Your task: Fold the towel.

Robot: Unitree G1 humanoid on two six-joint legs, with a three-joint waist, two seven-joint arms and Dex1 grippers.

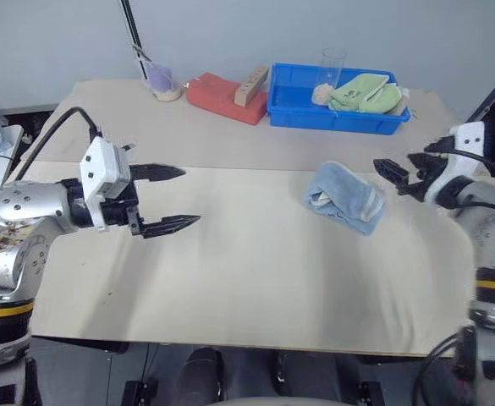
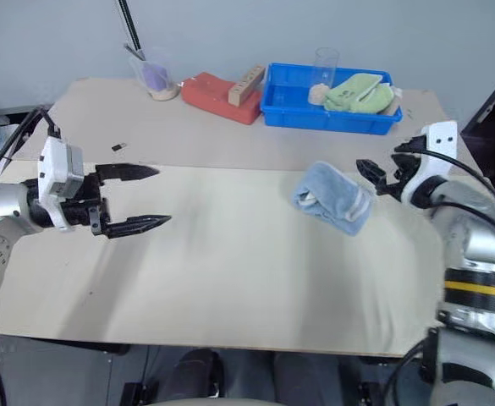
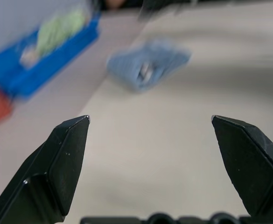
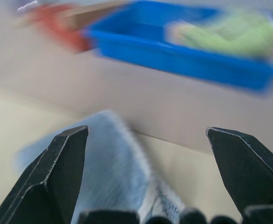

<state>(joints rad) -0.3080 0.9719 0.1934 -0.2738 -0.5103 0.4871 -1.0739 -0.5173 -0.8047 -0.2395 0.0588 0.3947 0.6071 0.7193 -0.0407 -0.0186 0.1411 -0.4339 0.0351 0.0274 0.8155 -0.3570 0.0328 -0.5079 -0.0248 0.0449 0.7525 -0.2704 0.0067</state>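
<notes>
The light blue towel is lying folded into a small bundle on the beige table, toward the right-hand edge and just in front of the seam where the nearer board meets the farther one. Its white edging is showing along its right end, and nothing is touching it.

I am holding my right gripper just beside the towel, off its right end and clear of the cloth, with my two black fingers spread wide and gripping nothing. In the right wrist view the towel is sitting low between those parted fingers.

I am keeping my left gripper well apart from the towel, above the left part of the table, pointing across toward it. Its fingers are also released, standing wide with bare tabletop between them.

Along the table's far edge, a blue bin is holding a light green cloth and a clear glass. To its left, a red block is lying with a wooden piece resting on it, and farther left a clear cup is standing.
</notes>
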